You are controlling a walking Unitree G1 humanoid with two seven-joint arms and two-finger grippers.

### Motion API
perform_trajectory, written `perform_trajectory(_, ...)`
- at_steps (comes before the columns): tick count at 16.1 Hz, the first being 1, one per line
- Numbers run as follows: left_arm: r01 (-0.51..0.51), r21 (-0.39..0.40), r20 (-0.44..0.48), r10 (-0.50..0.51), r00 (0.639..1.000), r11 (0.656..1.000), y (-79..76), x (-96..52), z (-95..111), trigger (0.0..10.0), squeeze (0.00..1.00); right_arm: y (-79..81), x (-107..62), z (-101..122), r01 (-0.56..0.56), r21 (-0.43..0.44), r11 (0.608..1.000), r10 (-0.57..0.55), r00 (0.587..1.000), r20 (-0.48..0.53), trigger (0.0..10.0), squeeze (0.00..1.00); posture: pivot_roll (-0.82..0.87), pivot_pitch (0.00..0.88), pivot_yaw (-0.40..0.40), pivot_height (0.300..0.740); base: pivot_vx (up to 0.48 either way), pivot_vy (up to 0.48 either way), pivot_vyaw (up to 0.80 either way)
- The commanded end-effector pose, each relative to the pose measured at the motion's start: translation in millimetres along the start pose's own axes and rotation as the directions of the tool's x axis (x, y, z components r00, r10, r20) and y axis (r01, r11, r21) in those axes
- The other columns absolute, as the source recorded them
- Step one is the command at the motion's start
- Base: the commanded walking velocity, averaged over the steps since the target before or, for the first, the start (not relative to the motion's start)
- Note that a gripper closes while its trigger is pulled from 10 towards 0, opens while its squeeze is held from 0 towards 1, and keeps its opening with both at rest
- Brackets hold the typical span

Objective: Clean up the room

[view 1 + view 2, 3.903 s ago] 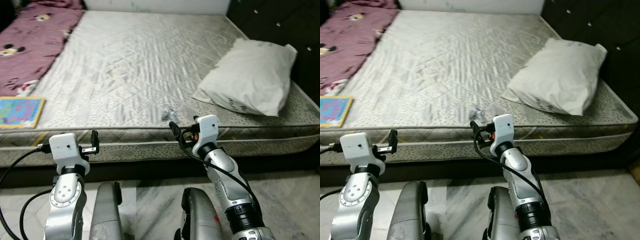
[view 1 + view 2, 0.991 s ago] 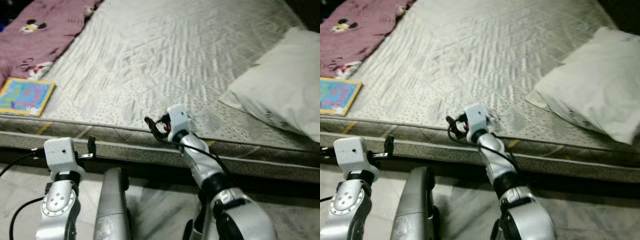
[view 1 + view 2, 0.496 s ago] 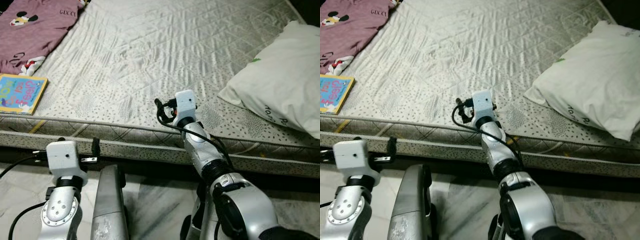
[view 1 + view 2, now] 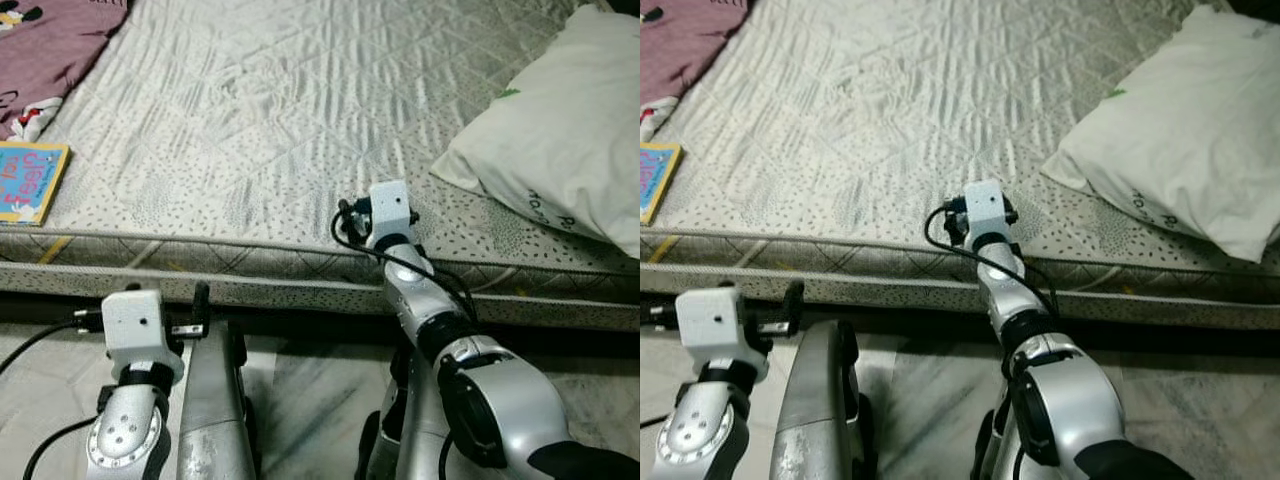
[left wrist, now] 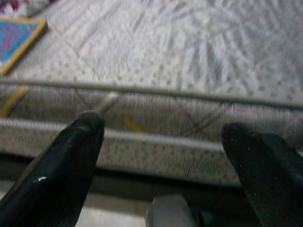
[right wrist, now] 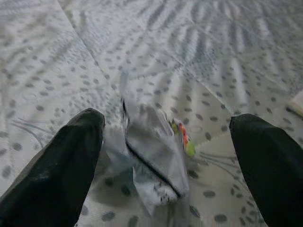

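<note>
A crumpled clear plastic wrapper point(image 6: 154, 161) with a bit of red and green print lies on the grey dotted mattress point(image 4: 250, 110), close to its front edge. My right gripper point(image 6: 168, 123) is open, one black finger on each side of the wrapper, not touching it. From the head, the right gripper point(image 4: 350, 216) reaches just over the mattress edge, and its white wrist box covers the wrapper. My left gripper point(image 5: 163, 125) is open and held low in front of the mattress side, one finger point(image 4: 201, 299) showing beside its wrist box.
A white pillow point(image 4: 560, 120) lies at the right of the mattress. A colourful book point(image 4: 25, 180) sits at the left front corner, with a maroon printed garment point(image 4: 50, 40) behind it. Marble floor point(image 4: 310, 390) lies under my arms.
The view has shifted as I leaned in. My right gripper went from short of the mattress edge to over it, around the wrapper. The left arm has stayed low.
</note>
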State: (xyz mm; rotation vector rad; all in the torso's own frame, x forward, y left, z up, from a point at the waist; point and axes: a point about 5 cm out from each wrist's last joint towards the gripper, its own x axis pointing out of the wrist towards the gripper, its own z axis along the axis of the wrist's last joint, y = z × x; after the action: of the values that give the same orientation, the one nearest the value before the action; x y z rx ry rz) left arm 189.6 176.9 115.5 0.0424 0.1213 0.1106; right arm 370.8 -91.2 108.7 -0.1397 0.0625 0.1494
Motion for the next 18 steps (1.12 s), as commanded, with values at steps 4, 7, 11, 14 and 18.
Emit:
perform_trajectory(4,0.003,-0.008,-0.024,-0.003,1.0,1.0,-0.1,-8.3,1.5,10.0,0.0,-0.8,-3.1,-14.0,0.008,0.015,1.0,-0.007,0.997,-0.081,10.0,0.0,0.18,0.275,-0.034,0.519,0.0,0.0,0.0)
perform_trajectory(7,0.004,-0.014,-0.03,-0.005,1.0,1.0,-0.9,-7.0,0.9,10.0,0.0,4.6,-5.2,-17.1,0.006,0.016,1.0,-0.004,0.997,-0.083,0.0,0.0,0.17,0.274,-0.034,0.519,0.0,0.0,0.0)
perform_trajectory(11,-0.004,-0.01,-0.022,0.003,1.0,1.0,0.2,-4.3,3.0,10.0,0.0,14.3,-4.3,-13.8,-0.019,0.038,0.999,0.022,0.997,-0.074,0.0,0.0,0.18,0.257,-0.042,0.519,0.0,0.0,0.0)
perform_trajectory(14,-0.009,-0.01,-0.014,0.009,1.0,1.0,0.6,-0.7,4.1,10.0,0.0,11.3,-3.0,-12.1,-0.02,0.038,0.999,0.023,0.997,-0.073,0.0,0.0,0.18,0.244,-0.046,0.519,0.0,0.0,0.0)
perform_trajectory(18,-0.011,-0.012,0.01,0.011,1.0,1.0,-0.3,7.6,6.9,10.0,0.0,5.7,-1.5,-10.2,-0.01,0.036,0.999,0.013,0.997,-0.073,0.0,0.0,0.17,0.219,-0.05,0.519,0.0,0.0,0.0)
